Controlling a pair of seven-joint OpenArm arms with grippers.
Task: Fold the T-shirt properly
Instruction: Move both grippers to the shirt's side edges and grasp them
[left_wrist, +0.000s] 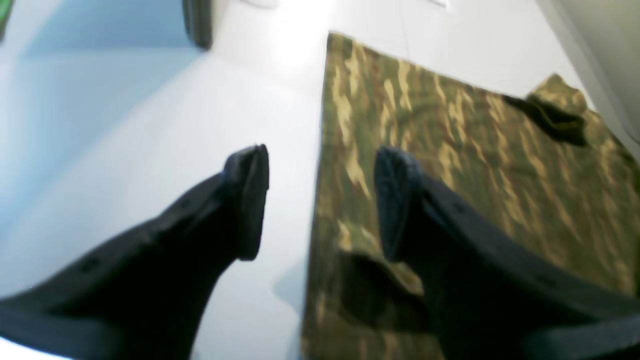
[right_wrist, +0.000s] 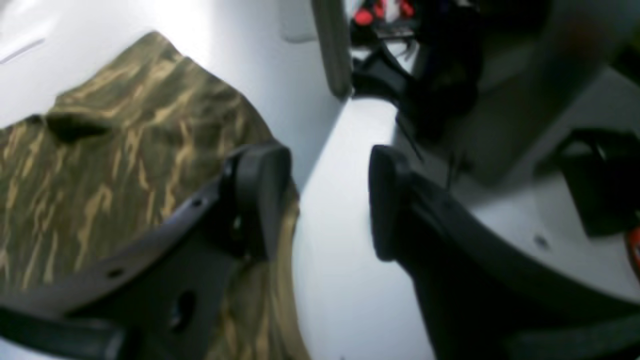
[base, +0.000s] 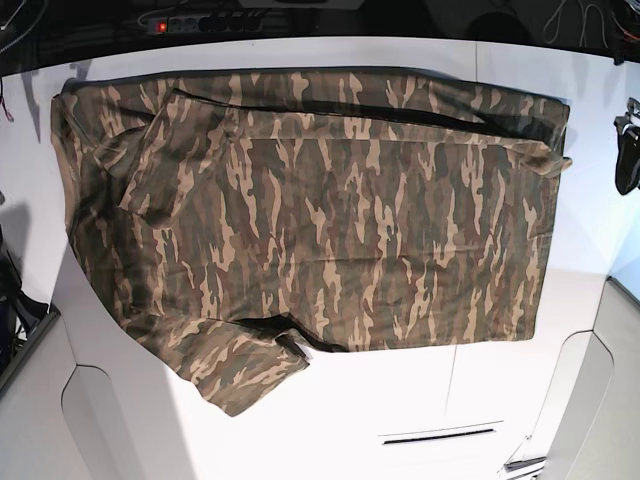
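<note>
White table fills most of the base view, with a dark strip behind it where a power strip with a small red light lies among cables; no brand, label or writing can be read on anything. Spread across the table lies the T-shirt, a camouflage print of brown, tan and olive streaks, lying sideways and roughly flat, with one side folded over along the far edge and a sleeve sticking out toward the near edge. Its fabric shows soft creases, and a dark band runs along the far fold. In the left wrist view the left gripper hangs above the straight edge of the shirt, its black fingers spread apart and holding nothing, one over bare table and one over cloth. In the right wrist view the right gripper is likewise released, fingers wide apart above the shirt's edge and the white table beside it.
</note>
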